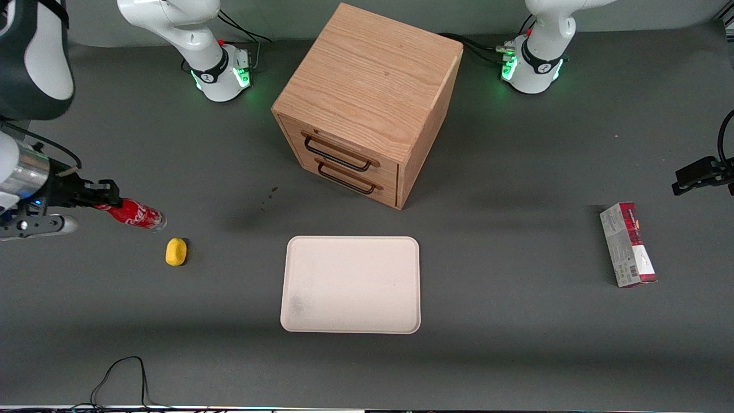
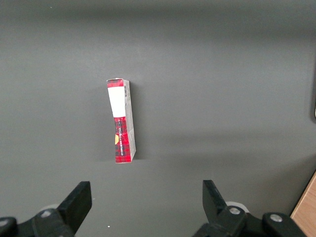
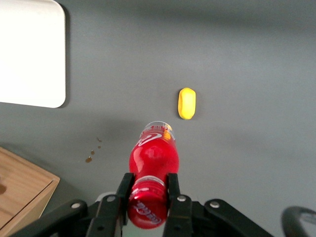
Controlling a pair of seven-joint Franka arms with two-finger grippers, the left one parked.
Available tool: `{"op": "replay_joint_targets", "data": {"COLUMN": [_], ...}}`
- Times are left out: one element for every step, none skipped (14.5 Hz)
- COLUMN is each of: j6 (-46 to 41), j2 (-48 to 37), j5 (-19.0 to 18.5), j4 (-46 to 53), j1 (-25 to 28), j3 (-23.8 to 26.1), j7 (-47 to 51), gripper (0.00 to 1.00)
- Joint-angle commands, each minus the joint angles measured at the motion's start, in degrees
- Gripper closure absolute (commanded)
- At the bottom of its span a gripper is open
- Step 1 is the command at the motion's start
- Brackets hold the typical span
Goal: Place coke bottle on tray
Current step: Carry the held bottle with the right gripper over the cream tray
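gripper: the right arm's gripper (image 3: 148, 190) is at the working arm's end of the table, reaching down from above
fingers: the two black fingers (image 3: 123, 190) are narrowed onto the neck and cap end of the coke bottle, one on each side, both touching it
coke bottle: the coke bottle (image 1: 136, 214) is held tilted, cap end in the fingers, clear base pointing away from the gripper and mostly down; from the wrist camera its red body and white lettering show (image 3: 153, 155); whether the base touches the table i cannot tell
yellow lump: a yellow oval lump (image 1: 176, 252) lies on the table near the bottle's base, apart from it, nearer the front camera (image 3: 186, 103)
tray: the cream-pink tray (image 1: 351, 285) lies flat on the table, well apart from the bottle, in front of the cabinet
cabinet: a wooden drawer cabinet (image 1: 367, 103) with two black handles stands mid-table
carton: a red-and-grey carton (image 1: 628, 245) lies toward the parked arm's end (image 2: 121, 121)
table: dark grey matte table (image 1: 516, 321), a few small brown specks (image 1: 268, 198) near the cabinet
cable: a black cable (image 1: 123, 378) loops at the table's edge nearest the front camera
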State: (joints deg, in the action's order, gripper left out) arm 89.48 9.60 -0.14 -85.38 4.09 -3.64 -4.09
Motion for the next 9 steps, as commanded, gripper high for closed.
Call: {"op": "replay_joint_targets", "data": {"j6": [-2.73,-2.73,-2.73,-2.91,-4.56,-5.88,-6.42,-6.60,-6.60], "j2": [0.94,1.29,2.78,5.32,8.47,11.72,14.89,17.53,19.91], "j5": [0.05,0.23,0.23,0.40,0.49,0.32,0.32,0.32,0.05], "j4": [4.69,5.57,7.58,11.60,15.99,21.17,26.18,29.54,32.18], "j1": [0.30,0.48,1.43,2.92,3.72,5.21,6.35,8.19,10.21], "j3": [-0.14,0.12,0.47,0.82,1.17,1.96,2.23,2.23,2.23], "j7": [-1.45,-1.19,-1.01,-1.01,-0.83,-0.74,-0.57,-0.48,-0.48], "gripper": [1.00,1.00,1.00,1.00,1.00,1.00,1.00,1.00,1.00]}}
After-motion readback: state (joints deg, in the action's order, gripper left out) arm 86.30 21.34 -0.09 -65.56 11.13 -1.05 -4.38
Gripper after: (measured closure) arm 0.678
